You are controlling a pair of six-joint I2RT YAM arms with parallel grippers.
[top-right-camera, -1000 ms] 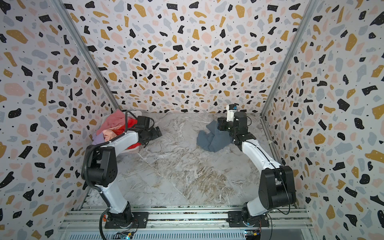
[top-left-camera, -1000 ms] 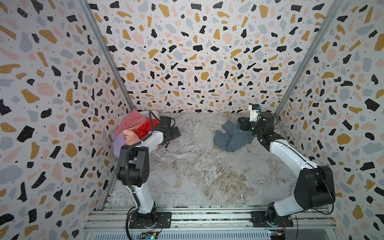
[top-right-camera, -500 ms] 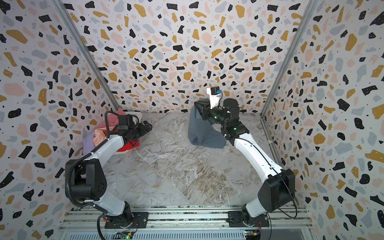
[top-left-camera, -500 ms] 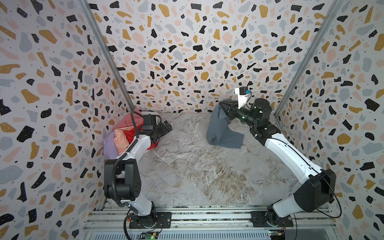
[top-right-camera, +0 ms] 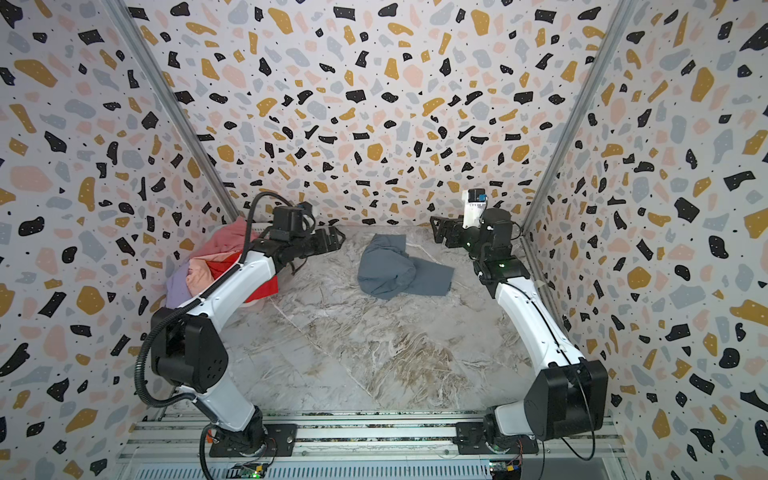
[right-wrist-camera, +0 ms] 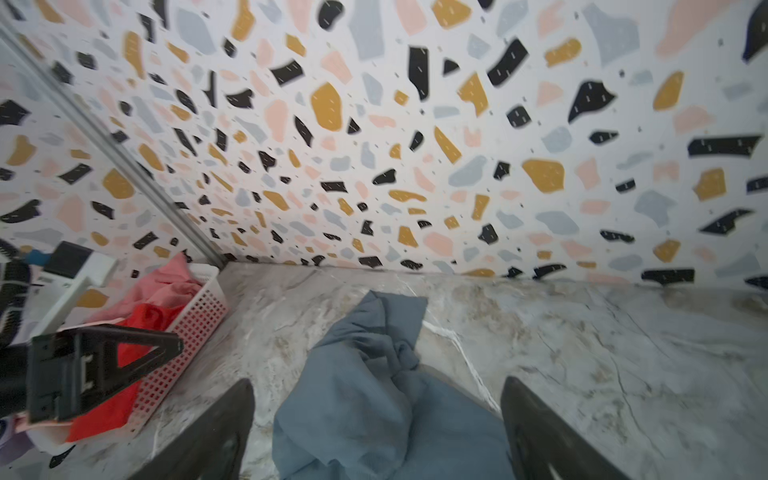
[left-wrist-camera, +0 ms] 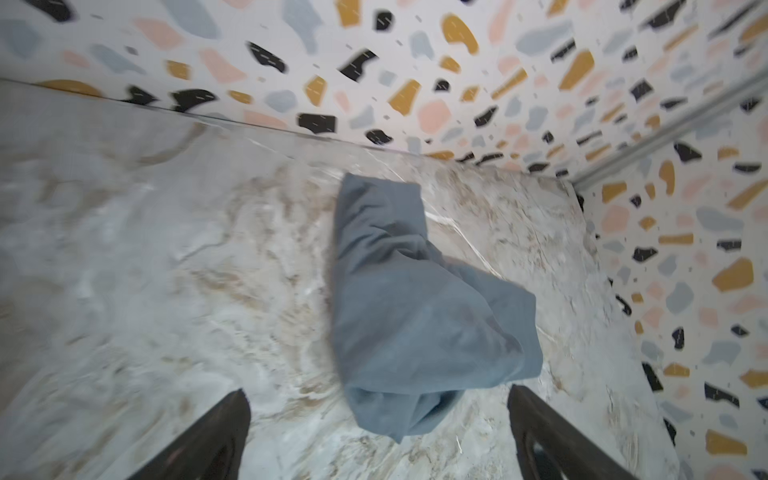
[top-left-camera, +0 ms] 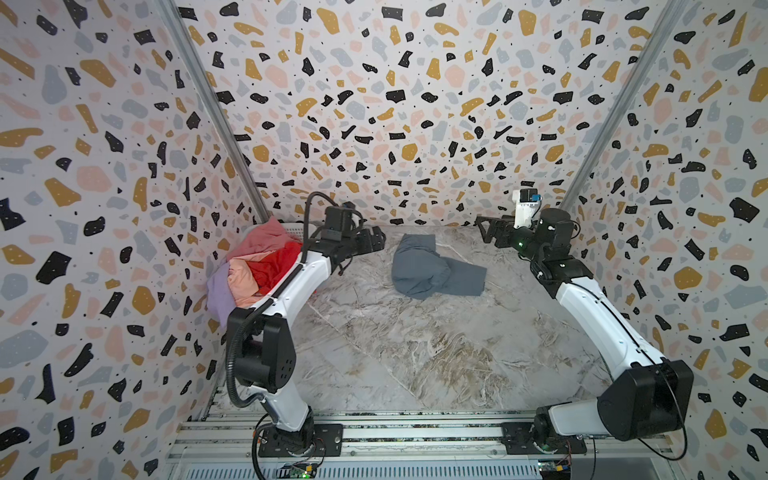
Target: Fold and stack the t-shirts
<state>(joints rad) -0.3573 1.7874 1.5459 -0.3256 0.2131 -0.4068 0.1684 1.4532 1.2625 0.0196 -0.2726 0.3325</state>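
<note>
A slate grey-blue t-shirt (top-left-camera: 432,270) (top-right-camera: 399,270) lies crumpled on the marble table near the back wall, held by nothing. My left gripper (top-left-camera: 376,241) (top-right-camera: 334,239) hovers open just left of it; in the left wrist view the shirt (left-wrist-camera: 415,299) lies ahead of the spread fingers (left-wrist-camera: 216,436). My right gripper (top-left-camera: 486,230) (top-right-camera: 440,232) is open above the shirt's right side, and the shirt (right-wrist-camera: 374,395) shows between its fingers (right-wrist-camera: 536,432). Pink (top-left-camera: 266,239), red (top-left-camera: 278,266), peach (top-left-camera: 245,282) and lavender (top-left-camera: 218,293) t-shirts are heaped at the back left.
The heap sits in a white perforated basket (right-wrist-camera: 195,316) in the back left corner, behind my left arm (top-left-camera: 291,282). Terrazzo-patterned walls (top-left-camera: 395,104) close in the table on three sides. Bare marble tabletop (top-left-camera: 415,353) lies in front of the grey-blue shirt.
My right gripper opened and let go of the grey-blue shirt, which dropped from hanging to a crumpled heap on the table. The right arm drew back to the right; the left gripper swung toward the shirt.
</note>
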